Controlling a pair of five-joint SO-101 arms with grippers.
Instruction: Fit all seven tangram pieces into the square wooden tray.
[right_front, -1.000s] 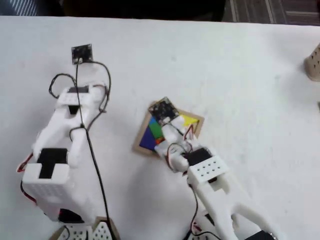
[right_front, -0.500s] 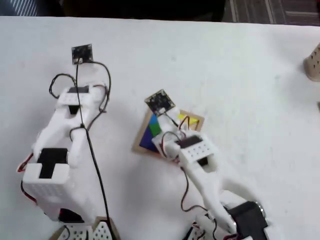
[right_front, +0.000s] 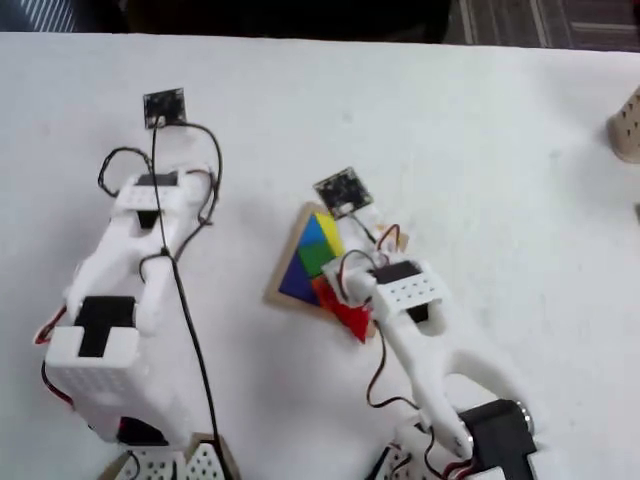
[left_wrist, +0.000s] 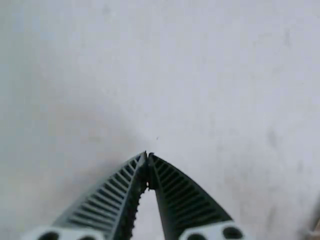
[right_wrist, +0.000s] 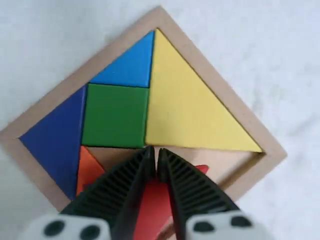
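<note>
The right pincer (right_wrist: 154, 156) is being held clenched, its ribbed black fingers meeting tip to tip, and nothing is being gripped between them. It is being kept low over the square wooden tray (right_wrist: 220, 90), which is resting on the white table (left_wrist: 200, 75).

Directly beneath the fingers, a flat red piece (right_wrist: 151, 210) is being partly hidden. In the high view this piece is being shown overhanging the tray's rim on the arm's side of the pincer.

Just ahead of the tips, a large yellow triangle (right_wrist: 185, 110) and a green square (right_wrist: 115, 115) are being seated side by side in the tray, touching. Farther ahead of the tips, a light blue piece (right_wrist: 130, 67) is being seated against both of them. A dark blue triangle (right_wrist: 55, 140) is being seated on the green square's far side from the yellow one. Close beside one finger, a small orange triangle (right_wrist: 87, 167) is being pressed against the dark blue triangle. Beside the other finger, bare tray floor is being left between the yellow triangle and the red piece.

The left pincer (left_wrist: 148, 156) is also being held clenched, tips meeting, over the white table and well apart from the tray.
</note>
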